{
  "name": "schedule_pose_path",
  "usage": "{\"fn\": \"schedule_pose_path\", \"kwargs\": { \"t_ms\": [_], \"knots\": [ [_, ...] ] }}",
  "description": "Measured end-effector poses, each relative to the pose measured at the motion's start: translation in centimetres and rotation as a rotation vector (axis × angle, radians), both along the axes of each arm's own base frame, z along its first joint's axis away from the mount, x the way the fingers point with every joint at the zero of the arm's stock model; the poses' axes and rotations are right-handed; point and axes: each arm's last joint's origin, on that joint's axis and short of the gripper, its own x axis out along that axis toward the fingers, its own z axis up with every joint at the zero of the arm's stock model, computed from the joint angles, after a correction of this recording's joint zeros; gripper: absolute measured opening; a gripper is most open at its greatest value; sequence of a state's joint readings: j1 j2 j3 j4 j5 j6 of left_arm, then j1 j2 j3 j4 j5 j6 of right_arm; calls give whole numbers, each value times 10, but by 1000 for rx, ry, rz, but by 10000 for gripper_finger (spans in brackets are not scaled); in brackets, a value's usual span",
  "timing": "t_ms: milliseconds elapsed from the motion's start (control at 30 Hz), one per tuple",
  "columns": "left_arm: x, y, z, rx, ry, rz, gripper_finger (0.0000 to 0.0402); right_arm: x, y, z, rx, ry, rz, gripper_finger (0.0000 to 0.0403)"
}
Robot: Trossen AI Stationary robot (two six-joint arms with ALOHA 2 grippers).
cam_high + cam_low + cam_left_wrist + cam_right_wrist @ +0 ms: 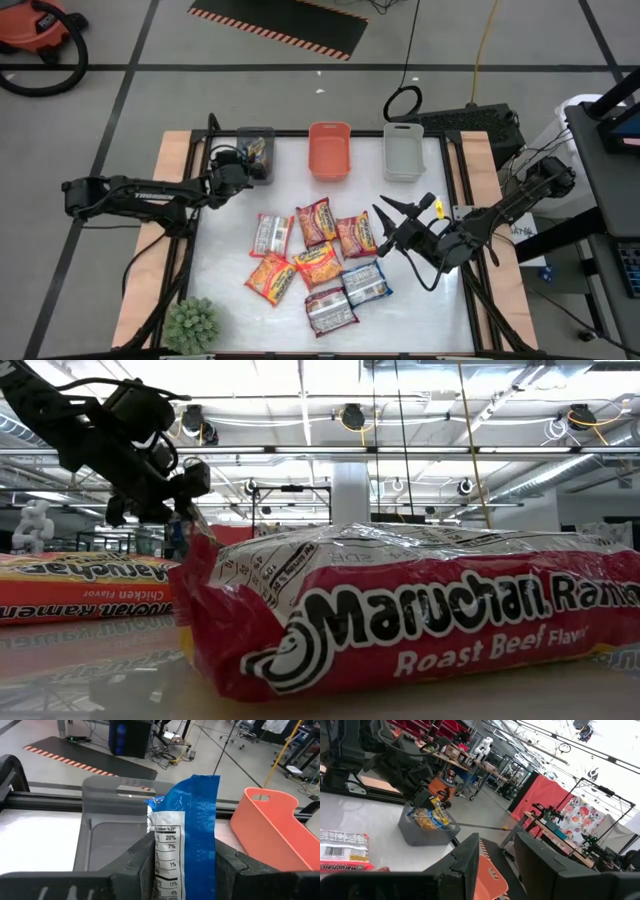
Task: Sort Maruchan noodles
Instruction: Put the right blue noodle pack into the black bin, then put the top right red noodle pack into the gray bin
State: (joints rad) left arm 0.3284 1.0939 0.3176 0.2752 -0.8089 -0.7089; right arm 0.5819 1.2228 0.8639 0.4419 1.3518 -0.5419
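Note:
Several Maruchan packets lie flat in a cluster on the white table top: orange-yellow, red-silver and blue ones. The low view shows a red Roast Beef packet up close and an orange one behind it. My left gripper is shut on a blue-and-silver packet at the dark grey bin, which stands at the table's far left. My right gripper hovers open just right of the cluster and touches nothing; in its wrist view it looks toward the bins. My left gripper pinches the blue-and-silver packet between its two fingers, by the printed silver face and the blue edge. The packet stands on edge, its free end reaching past the fingertips over the dark grey bin's opening. Whether it touches the bin I cannot tell.
An orange bin and a light grey bin stand in a row with the dark bin along the far edge. A small green plant sits at the near left corner. Bare white table lies between the bins and the cluster.

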Motion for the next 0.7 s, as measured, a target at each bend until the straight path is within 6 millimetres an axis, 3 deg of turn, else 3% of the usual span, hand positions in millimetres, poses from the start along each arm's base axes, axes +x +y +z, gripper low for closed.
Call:
{"fn": "schedule_pose_path", "kwargs": {
  "t_ms": [133, 433, 567, 700],
  "knots": [
    [1, 0, 2, 4, -27, 0, 155, 0, 0, 0, 0, 0, 0, 121],
    [1, 0, 9, 57, -1, -35, 236, 0, 0, -1, 0, 3, 1, 121],
    [-5, -6, 35, 171, -40, -85, 241, 0, 1, -2, -1, 7, 3, 121],
    [-18, -13, 73, 277, -98, -130, 241, -1, 1, -6, 33, -9, 3, 121]
  ]
}}
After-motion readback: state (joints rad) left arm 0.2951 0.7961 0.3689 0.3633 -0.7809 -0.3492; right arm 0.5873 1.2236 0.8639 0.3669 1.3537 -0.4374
